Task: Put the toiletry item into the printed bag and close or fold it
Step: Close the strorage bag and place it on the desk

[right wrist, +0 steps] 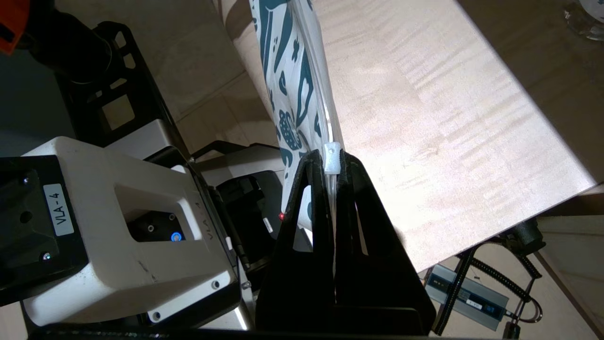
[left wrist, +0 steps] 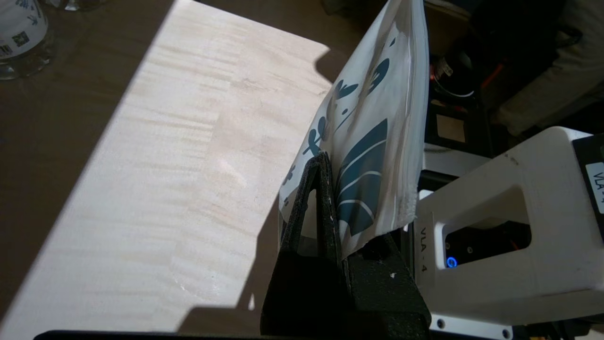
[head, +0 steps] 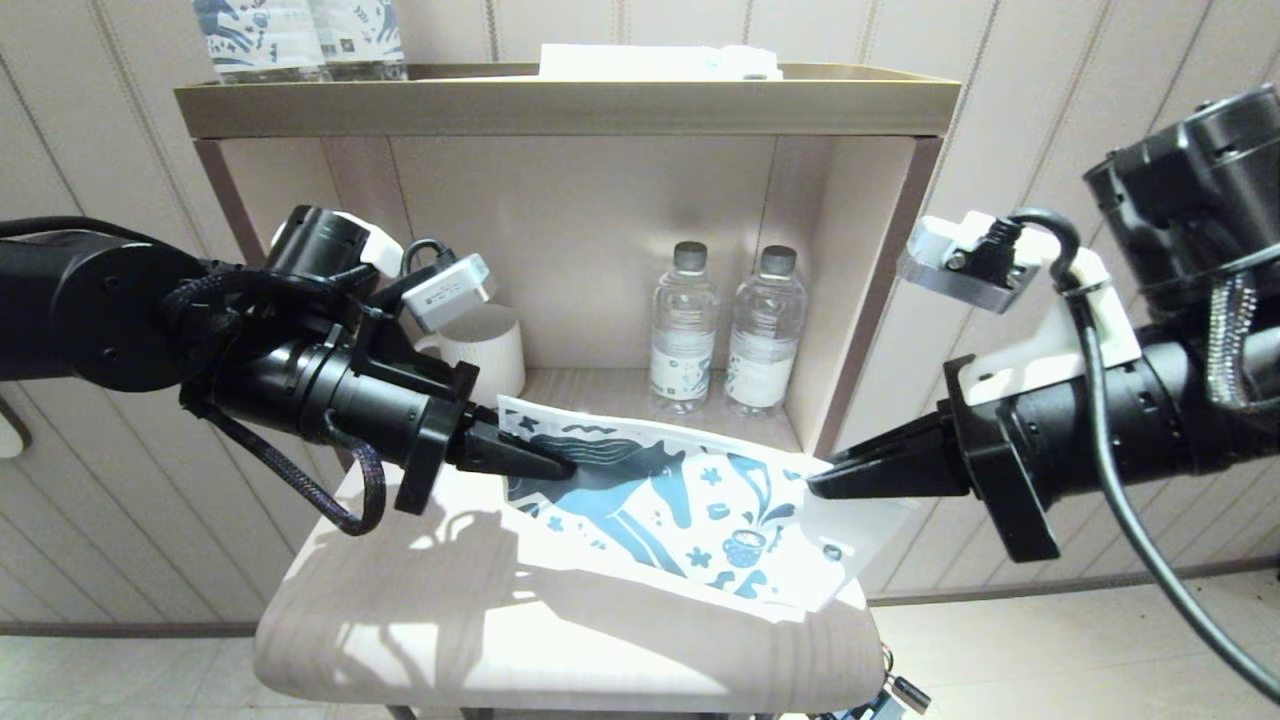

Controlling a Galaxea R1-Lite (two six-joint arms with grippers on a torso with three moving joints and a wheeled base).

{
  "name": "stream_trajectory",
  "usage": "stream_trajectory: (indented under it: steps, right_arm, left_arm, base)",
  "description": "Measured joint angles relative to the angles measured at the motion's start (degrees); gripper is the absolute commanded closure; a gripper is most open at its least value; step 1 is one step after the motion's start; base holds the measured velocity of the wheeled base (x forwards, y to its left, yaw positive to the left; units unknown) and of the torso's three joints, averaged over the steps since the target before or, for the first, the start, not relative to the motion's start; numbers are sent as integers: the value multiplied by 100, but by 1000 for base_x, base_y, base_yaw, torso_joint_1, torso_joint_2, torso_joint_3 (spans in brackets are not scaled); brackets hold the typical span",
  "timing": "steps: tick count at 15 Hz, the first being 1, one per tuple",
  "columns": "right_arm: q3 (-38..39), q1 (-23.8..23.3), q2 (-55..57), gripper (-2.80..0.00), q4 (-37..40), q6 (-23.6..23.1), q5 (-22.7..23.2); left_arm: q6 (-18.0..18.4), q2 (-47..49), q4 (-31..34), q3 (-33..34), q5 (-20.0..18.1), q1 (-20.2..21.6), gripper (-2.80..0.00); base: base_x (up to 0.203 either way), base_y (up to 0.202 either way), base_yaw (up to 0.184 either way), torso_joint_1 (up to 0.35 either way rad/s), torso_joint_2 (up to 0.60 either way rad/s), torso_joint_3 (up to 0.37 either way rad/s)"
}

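The printed bag (head: 680, 500), whitish with a dark blue horse, hangs stretched above the light wooden table (head: 560, 650) between both grippers. My left gripper (head: 565, 465) is shut on the bag's left end, and the left wrist view shows the plastic (left wrist: 373, 118) pinched in that gripper (left wrist: 330, 163). My right gripper (head: 815, 487) is shut on the right end. In the right wrist view that gripper (right wrist: 330, 158) clamps the zip edge at the white slider (right wrist: 333, 152), with the bag (right wrist: 288, 71) running away from it. The comb is not in view.
Two water bottles (head: 683, 330) (head: 765, 330) and a white ribbed mug (head: 487, 345) stand in the shelf niche behind the table. Two blue-printed bottles (head: 300, 35) sit on the shelf top (head: 560, 100). The table's front edge is near the robot's base.
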Motion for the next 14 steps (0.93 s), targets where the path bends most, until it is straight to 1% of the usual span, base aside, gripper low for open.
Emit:
stream_trajectory:
  steps: [3,6,10,14]
  right_arm:
    - [203,-35,-173,0,0,15,-6]
    - [311,-157,-270,0,0,11,-4]
    - [360,-176,-277,0,-30,9,0]
    - [377,-143,-180,0,-431,50,1]
  left_arm:
    - [-2,30,-2,6,-126,66,0]
    - [-9,90,-9,-14,-149,95,0]
    - [-2,178,-9,-51,-159,95,0]
    - [6,230,-21,-68,-143,96,0]
  base:
    - [0,0,0,0,0,0]
    - [0,0,0,0,0,0]
    - [0,0,0,0,0,0]
    - [0,0,0,0,0,0]
